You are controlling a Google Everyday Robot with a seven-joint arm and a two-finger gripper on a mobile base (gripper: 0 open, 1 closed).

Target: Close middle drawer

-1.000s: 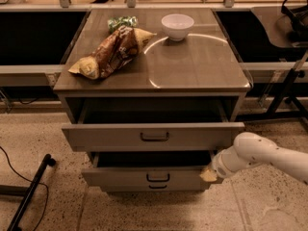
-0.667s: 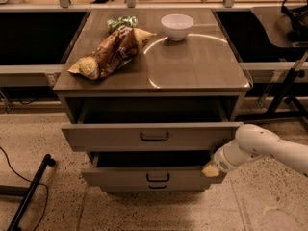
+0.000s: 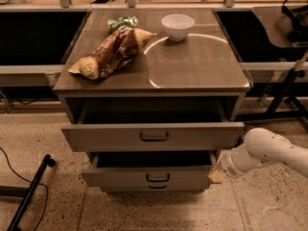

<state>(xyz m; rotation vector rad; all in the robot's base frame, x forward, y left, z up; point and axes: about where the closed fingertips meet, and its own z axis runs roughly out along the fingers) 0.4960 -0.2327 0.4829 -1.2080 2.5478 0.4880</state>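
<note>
The middle drawer (image 3: 120, 178) is the grey-tan one below the taller top drawer (image 3: 96, 137). It stands pulled out, with its dark inside showing and a small dark handle (image 3: 158, 177) on its flat front. My gripper (image 3: 216, 176), at the end of the white arm (image 3: 269, 153), sits against the right end of that drawer's front. The top drawer is pulled out further and overhangs it. Only a sliver of the lowest drawer's front and handle (image 3: 158, 186) shows beneath.
On the cabinet top (image 3: 202, 66) lie a brown chip bag (image 3: 113, 52), a green packet (image 3: 120, 22) and a white bowl (image 3: 177, 26). A black stand leg (image 3: 29, 191) lies on the speckled floor at the left. A dark frame (image 3: 284, 90) stands at the right.
The arm has shifted a little, with the gripper staying at the right end of the middle drawer's front. The drawer is out about as far as before.
</note>
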